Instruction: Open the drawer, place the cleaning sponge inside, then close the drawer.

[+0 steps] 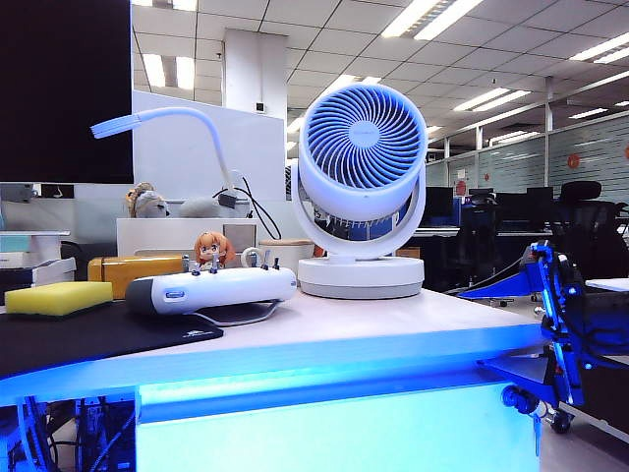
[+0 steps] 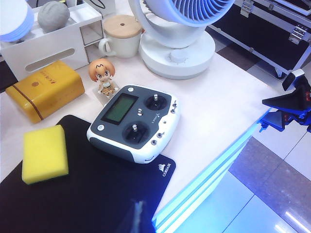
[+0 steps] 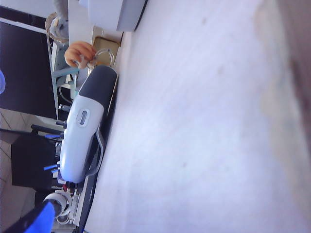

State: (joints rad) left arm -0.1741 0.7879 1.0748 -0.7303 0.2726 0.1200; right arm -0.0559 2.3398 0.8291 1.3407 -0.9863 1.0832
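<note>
The drawer [image 1: 334, 433] has a white front glowing blue under the desktop, and it looks shut. The cleaning sponge [image 1: 57, 298], a flat yellow block, lies on the black mat [image 2: 82, 194] at the desk's left; it also shows as the sponge [image 2: 44, 153] in the left wrist view. My right gripper [image 1: 511, 329], with blue fingers [image 2: 279, 101], stands open at the desk's right end, level with the desktop edge and holding nothing. My left gripper [image 2: 138, 216] hangs shut and empty above the mat near the front edge, well clear of the sponge.
A white and grey remote controller [image 2: 133, 121] lies half on the mat beside the sponge. Behind it stand a small figurine [image 2: 103, 77], a golden-yellow case [image 2: 46, 90], a lidded mug [image 2: 121, 36], a white organiser [image 2: 43, 43] and a big white fan [image 1: 362, 187].
</note>
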